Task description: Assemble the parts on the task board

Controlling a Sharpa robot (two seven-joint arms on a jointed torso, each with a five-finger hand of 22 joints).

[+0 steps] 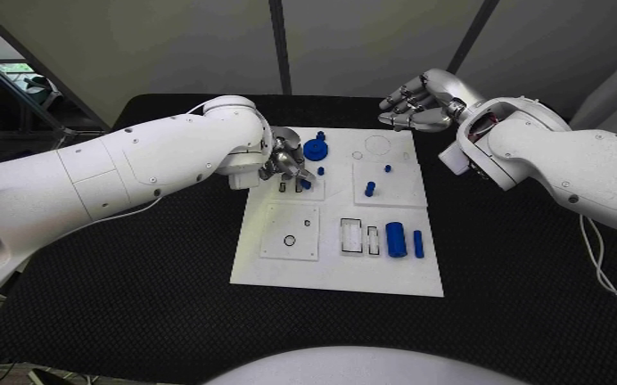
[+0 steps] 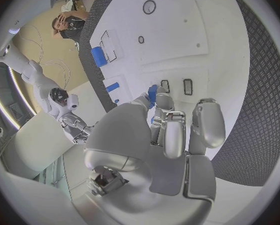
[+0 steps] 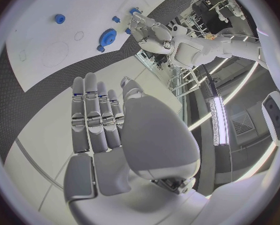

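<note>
Left hand [image 1: 285,164] at the task board's [image 1: 337,278] ten o'clock, pinching a small blue part [image 2: 153,92], right hand [image 1: 418,107] past twelve o'clock, fingers straight, holding nothing

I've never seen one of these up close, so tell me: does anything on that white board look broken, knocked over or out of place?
Nothing stands out. The task board lies flat and looks undamaged, with blue parts spread across it. The left hand is down at the board; the right hand hangs above its far edge.

Black textured table [image 1: 154,314] spread wide across the foreground. Behind the table, grey wall panels [image 1: 168,37] divided by dark upright frame bars [image 1: 275,24].
</note>
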